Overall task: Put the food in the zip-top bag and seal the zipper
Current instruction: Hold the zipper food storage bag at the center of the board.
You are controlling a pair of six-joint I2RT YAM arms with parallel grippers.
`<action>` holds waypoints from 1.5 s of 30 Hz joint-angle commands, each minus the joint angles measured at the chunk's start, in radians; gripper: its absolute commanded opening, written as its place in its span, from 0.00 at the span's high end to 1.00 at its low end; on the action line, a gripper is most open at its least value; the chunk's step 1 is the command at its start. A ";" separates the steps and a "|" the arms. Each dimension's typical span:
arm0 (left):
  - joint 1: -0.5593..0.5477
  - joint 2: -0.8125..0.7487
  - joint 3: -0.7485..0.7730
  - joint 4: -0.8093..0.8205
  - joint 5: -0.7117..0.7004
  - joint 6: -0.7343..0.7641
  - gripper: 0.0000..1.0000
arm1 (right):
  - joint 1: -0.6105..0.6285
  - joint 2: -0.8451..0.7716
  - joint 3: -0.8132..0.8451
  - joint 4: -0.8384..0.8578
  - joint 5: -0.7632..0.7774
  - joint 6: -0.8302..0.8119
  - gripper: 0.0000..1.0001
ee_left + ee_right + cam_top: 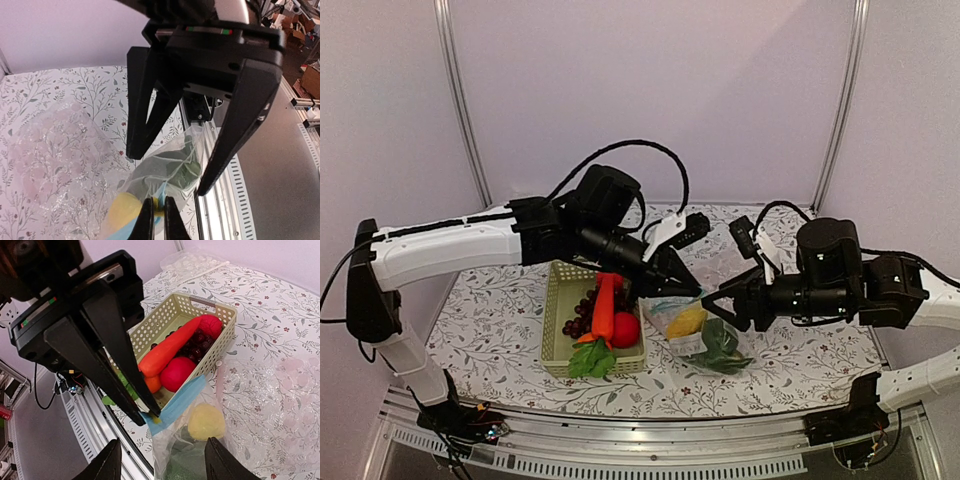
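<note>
Bench check, single moment. The bag (690,343) was seen hanging from the left gripper above the flower-patterned table (800,350), just to the right of the pale green basket (552,320), mouth raised towards the left arm. Inside the bag a yellow corn cob (687,320) was noted near the mouth, with a dark green vegetable (722,345) lower down, towards the near edge of the table. The light-blue zipper (177,399) was unsealed and slanted up from the bag; one end of it was pinched by the left gripper (152,415), whose fingers were pressed together on the strip. The right gripper (166,174) was held over the bag from the right side with its fingers well apart and nothing clamped between them; whether either fingertip touched the plastic could not be told. The carrot (605,305) was seen in the basket, propped against the far wall, with dark grapes (580,318) to its left, a red fruit (626,328) to its right and green leaves (590,358) at the near end. A clear bubbly sheet (55,150) was noted flat on the table beside the bag.
</note>
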 commanded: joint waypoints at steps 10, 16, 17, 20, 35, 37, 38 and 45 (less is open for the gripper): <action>-0.015 0.055 0.269 -0.352 0.013 0.059 1.00 | -0.005 0.014 0.091 -0.119 0.093 -0.068 0.43; -0.017 0.091 0.324 -0.449 0.048 0.079 1.00 | -0.014 0.045 0.110 -0.119 0.050 -0.112 0.47; -0.018 0.097 0.330 -0.457 0.052 0.080 1.00 | -0.016 0.061 0.115 -0.116 0.040 -0.113 0.48; -0.019 0.105 0.340 -0.474 0.052 0.080 1.00 | -0.017 0.098 0.121 -0.098 -0.017 -0.126 0.53; -0.021 0.121 0.351 -0.514 0.083 0.107 1.00 | -0.020 0.128 0.084 0.020 -0.139 -0.145 1.00; -0.020 0.119 0.341 -0.510 0.082 0.107 0.93 | -0.022 0.123 0.075 0.037 -0.140 -0.139 1.00; -0.019 0.114 0.331 -0.500 0.078 0.107 0.85 | -0.022 0.121 0.073 0.040 -0.140 -0.137 1.00; -0.016 0.050 0.195 -0.374 0.045 0.109 0.50 | -0.024 0.107 0.059 0.046 -0.160 -0.128 1.00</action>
